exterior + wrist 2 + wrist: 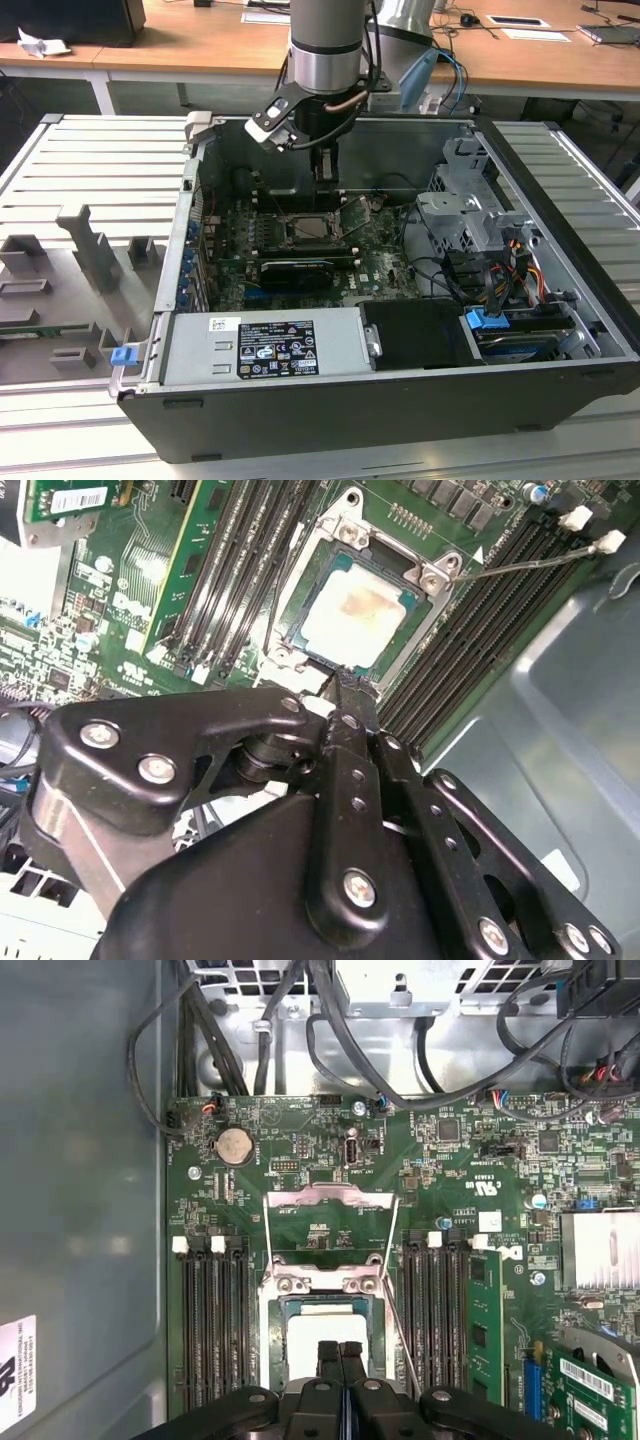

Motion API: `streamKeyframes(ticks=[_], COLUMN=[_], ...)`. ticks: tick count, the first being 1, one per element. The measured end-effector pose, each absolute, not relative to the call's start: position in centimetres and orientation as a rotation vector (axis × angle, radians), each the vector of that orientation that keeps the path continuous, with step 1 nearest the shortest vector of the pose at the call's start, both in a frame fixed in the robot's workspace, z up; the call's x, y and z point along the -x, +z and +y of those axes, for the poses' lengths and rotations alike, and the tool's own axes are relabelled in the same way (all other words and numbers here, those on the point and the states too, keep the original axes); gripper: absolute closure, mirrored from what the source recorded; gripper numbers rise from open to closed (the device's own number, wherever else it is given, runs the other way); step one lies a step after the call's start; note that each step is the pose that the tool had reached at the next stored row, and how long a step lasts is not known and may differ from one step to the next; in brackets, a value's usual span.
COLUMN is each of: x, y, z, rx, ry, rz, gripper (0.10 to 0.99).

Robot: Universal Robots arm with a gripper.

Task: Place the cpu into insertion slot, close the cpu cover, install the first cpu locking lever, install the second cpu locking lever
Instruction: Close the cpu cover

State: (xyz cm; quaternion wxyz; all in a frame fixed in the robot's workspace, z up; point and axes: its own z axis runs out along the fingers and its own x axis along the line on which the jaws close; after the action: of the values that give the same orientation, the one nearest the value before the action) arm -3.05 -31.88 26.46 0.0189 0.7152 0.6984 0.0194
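The claw (340, 1348), closest to the lens in both wrist views, has its fingertips pressed together and carries nothing. It hangs just over one edge of the cpu (325, 1322); I cannot tell if it touches. The cpu lies flat inside the insertion slot (271, 1320), near the middle of the frame in the exterior view, so I judge the first step as done. The cpu cover (328, 1196) seems to stand raised, not folded down, and one locking lever (520, 562) sticks out free. Closing the cover and both levers are left.
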Motion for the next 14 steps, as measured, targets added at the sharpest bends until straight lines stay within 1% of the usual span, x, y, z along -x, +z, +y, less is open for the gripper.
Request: streamKeyframes(ticks=[14], x=[2.85], y=[27.31], z=[-31.87], rx=[-2.22], ry=[0.06], rz=[2.168], gripper=[0.98])
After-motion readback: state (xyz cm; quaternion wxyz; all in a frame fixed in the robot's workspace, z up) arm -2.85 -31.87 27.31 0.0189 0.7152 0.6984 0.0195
